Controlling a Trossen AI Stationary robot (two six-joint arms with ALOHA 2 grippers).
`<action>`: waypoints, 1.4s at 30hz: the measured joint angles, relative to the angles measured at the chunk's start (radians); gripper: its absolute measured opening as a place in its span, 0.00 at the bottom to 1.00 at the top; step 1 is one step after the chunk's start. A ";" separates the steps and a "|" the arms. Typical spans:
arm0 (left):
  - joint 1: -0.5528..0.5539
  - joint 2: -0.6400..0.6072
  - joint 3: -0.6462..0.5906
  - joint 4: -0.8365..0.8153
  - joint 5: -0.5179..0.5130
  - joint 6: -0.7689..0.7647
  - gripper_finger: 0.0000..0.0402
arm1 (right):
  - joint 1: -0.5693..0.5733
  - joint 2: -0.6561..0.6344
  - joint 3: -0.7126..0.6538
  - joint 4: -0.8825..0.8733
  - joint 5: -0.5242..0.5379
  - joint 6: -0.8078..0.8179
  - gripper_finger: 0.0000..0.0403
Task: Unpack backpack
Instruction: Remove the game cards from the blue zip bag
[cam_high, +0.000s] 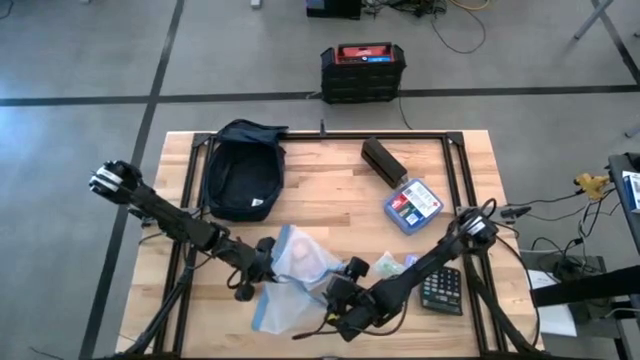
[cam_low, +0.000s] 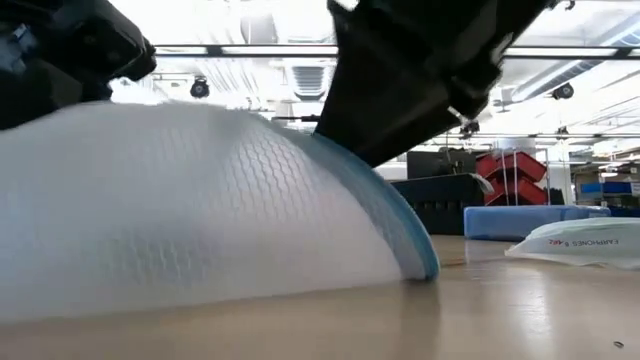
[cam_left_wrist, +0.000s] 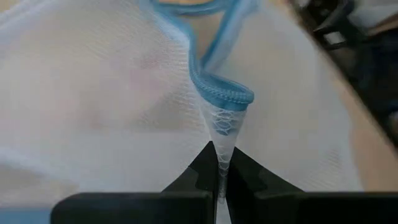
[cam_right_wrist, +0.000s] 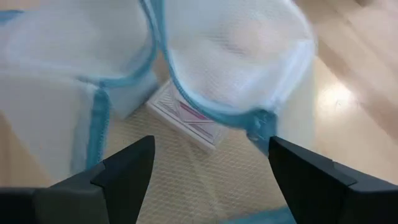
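Note:
The dark navy backpack (cam_high: 240, 170) lies flat at the table's far left, and no gripper touches it. A white mesh bag with blue trim (cam_high: 295, 275) rests on the table near the front edge and fills the low view as a dome (cam_low: 200, 210). My left gripper (cam_high: 263, 262) is shut on the bag's left side. My right gripper (cam_right_wrist: 211, 168) stands open over the bag's right part, one finger on either side of a blue-trimmed rim (cam_right_wrist: 186, 99). A small white box with a pink mark (cam_right_wrist: 186, 115) shows through the mesh. My left gripper pinches a narrow fold of the white mesh (cam_left_wrist: 222, 134) between its two fingers, just under the blue-trimmed edge (cam_left_wrist: 221, 96). The mesh is gathered to a point at the fingertips and fans out beyond them. The bag's underside stays on the table.
A blue box with a red label (cam_high: 412, 205) and a dark oblong box (cam_high: 383, 160) lie at the far right. A calculator (cam_high: 441, 290) and pale packets (cam_high: 395, 265) sit by the right arm. A black crate with a red top (cam_high: 362, 70) stands on the floor beyond the table.

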 joint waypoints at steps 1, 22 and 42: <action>0.000 0.010 0.000 0.007 -0.016 0.000 0.00 | -0.001 0.006 -0.001 0.003 0.000 0.009 0.73; -0.010 0.141 0.016 0.050 -0.067 -0.023 0.00 | -0.014 0.045 -0.003 -0.190 0.160 0.098 0.73; -0.005 -0.197 0.021 0.030 -0.274 0.260 0.00 | -0.048 0.104 -0.064 0.406 -0.026 -0.450 0.66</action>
